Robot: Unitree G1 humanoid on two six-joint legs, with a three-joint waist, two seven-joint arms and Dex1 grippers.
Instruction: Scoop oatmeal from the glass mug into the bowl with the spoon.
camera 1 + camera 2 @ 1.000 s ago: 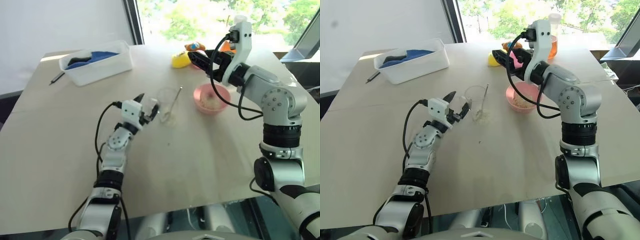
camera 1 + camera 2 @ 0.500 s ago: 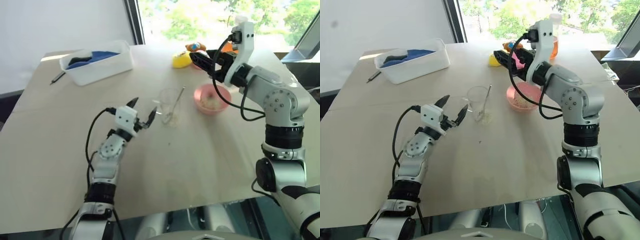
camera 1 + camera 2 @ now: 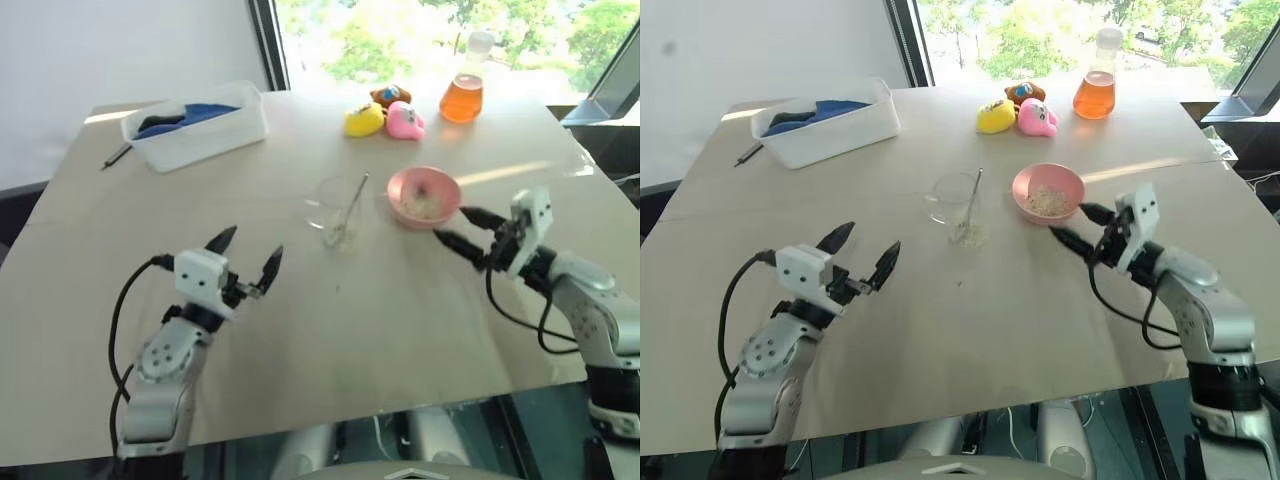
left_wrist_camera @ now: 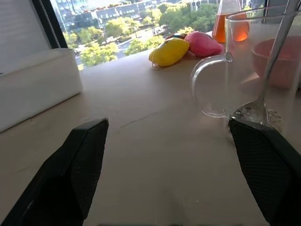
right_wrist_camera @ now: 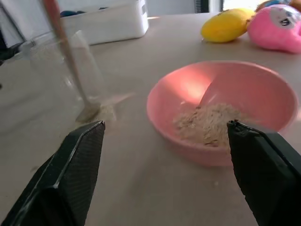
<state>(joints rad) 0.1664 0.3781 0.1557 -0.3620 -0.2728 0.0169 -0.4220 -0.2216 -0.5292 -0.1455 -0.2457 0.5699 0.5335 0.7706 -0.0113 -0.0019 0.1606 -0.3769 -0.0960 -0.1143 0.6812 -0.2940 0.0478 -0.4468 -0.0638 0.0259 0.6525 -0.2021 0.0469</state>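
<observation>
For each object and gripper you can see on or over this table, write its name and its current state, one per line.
glass mug: upright, spoon standing in it, a few oats at the bottom.
spoon: leaning inside the mug, not held.
bowl: upright, holds oatmeal.
conical flask: upright, orange liquid inside.
white tub: open, blue and dark items inside.
left gripper: open, empty.
right gripper: open, empty.
</observation>
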